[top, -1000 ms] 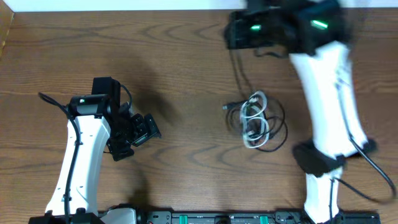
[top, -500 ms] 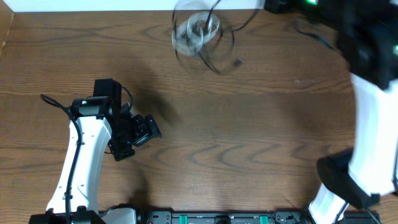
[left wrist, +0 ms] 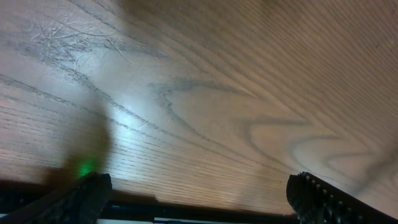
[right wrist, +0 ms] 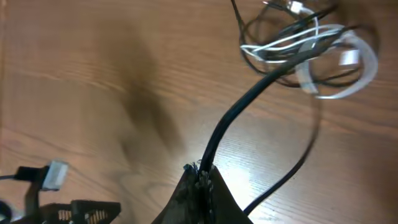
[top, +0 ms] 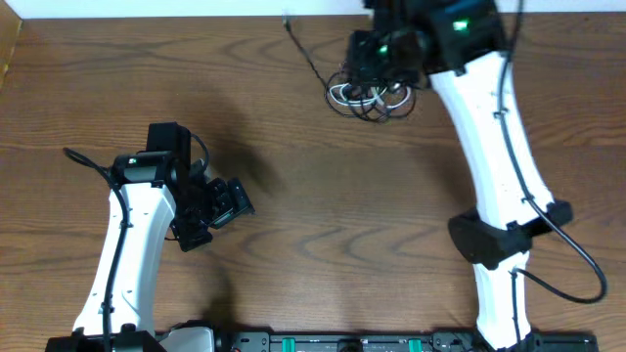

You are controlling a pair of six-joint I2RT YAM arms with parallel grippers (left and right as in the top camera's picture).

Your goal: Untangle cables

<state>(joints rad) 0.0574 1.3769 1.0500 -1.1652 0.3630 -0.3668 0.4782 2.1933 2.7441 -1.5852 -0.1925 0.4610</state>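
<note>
cables (top: 370, 93) swung back rightward, hanging from the right claw (right wrist: 200, 180).

The brown wood-grain tabletop (top: 293, 196) carries a cable tangle (top: 367, 90) of black and white loops near its far edge, about midway along. One black strand (top: 305, 51) trails toward that edge.

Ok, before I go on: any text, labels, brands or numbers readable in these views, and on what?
No readable text in any view.
Cable bundle: white connectors and tags, no legible print.
Right arm: white shell with green lights, no lettering.
Rail along the overhead view's bottom edge: green and white marks, too small to read.
Left wrist view: bare wood table only.
</note>
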